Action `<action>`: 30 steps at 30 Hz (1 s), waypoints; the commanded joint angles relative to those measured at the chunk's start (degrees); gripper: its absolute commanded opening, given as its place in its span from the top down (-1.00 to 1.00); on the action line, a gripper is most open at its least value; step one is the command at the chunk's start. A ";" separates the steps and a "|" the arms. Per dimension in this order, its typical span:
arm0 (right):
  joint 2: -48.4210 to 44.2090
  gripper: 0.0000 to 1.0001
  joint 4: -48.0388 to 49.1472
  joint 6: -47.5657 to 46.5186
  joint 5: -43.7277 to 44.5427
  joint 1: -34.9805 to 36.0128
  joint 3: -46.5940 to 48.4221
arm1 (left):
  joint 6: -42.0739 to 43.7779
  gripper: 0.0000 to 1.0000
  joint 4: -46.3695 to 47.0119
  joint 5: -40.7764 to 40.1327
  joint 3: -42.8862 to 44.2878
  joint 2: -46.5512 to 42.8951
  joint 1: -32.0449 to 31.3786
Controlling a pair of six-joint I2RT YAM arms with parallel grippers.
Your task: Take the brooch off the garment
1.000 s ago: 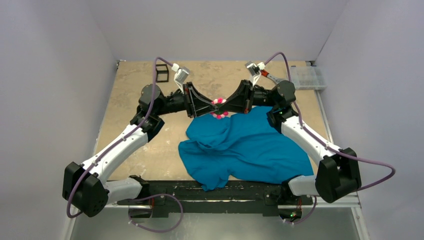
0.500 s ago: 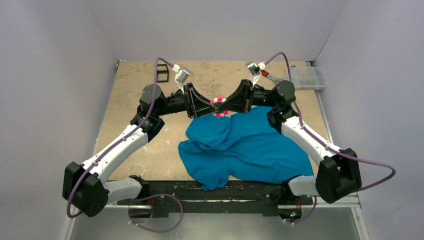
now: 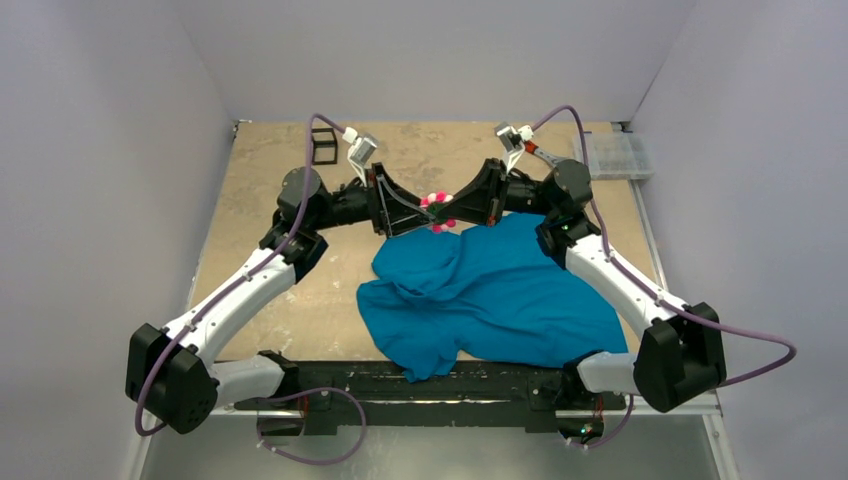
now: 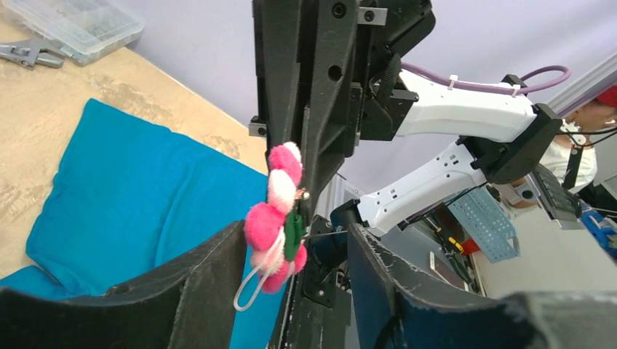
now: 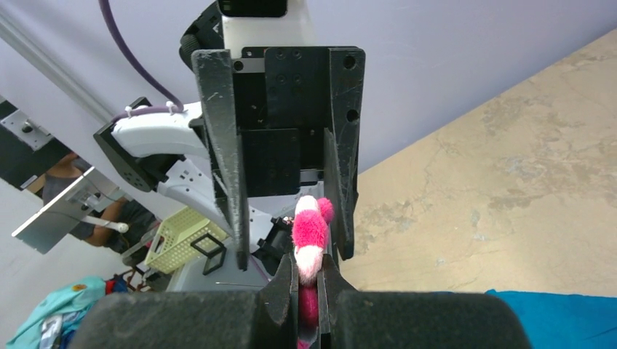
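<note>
Right fingers (image 5: 282, 292) narrow, pinched on brooch (image 5: 308, 236) petals; they alone carry it. Left fingers (image 4: 211, 273) wide, straddling brooch on either side, not touching. Likely poised to take it or steady the clasp. Brooch sits between both fingertip pairs, raised above far edge of garment (image 3: 500, 290), which lies slack on counter (image 3: 260, 200). Brooch seems free of fabric; clasp side hidden, not certain.

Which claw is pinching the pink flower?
The right claw: it is shut tight on the brooch. The left claw stands wide open, with the brooch in its gap.
</note>
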 commanded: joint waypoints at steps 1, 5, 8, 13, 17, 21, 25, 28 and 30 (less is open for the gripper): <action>-1.37 1.00 -2.03 -2.61 1.14 -0.32 0.89 | 2.91 -0.09 3.08 1.96 -0.67 -1.63 -0.27; -1.23 1.00 -0.24 -0.80 0.74 -0.31 0.71 | 10.84 -0.22 0.48 0.78 -4.15 -4.17 0.27; -1.24 1.00 1.31 0.96 0.69 -0.29 0.08 | 15.32 -0.38 -0.54 -2.26 -5.72 -5.11 -0.07; -1.18 1.00 1.31 1.67 1.39 -0.31 -0.03 | 20.95 -0.75 -2.37 -9.44 -4.55 -4.98 -3.99; -1.15 1.00 0.28 1.41 1.81 -0.31 0.16 | 20.38 -0.84 -1.89 -12.97 -2.90 -3.77 -6.72; -1.46 1.00 -0.67 0.77 1.75 -0.33 0.17 | 15.57 -0.74 -1.96 -14.47 -1.19 -2.60 -7.42; -1.83 1.00 -1.08 0.17 1.94 -0.28 -0.01 | 13.09 -0.50 -2.74 -15.13 0.17 -2.04 -7.40; -1.95 1.00 -1.25 -0.12 2.13 -0.25 -0.18 | 10.72 -0.33 -2.56 -15.65 0.40 -1.51 -7.19; -2.16 1.00 -1.04 -0.21 1.93 -0.32 -0.34 | 9.72 -0.16 -2.88 -15.56 0.56 -1.39 -7.04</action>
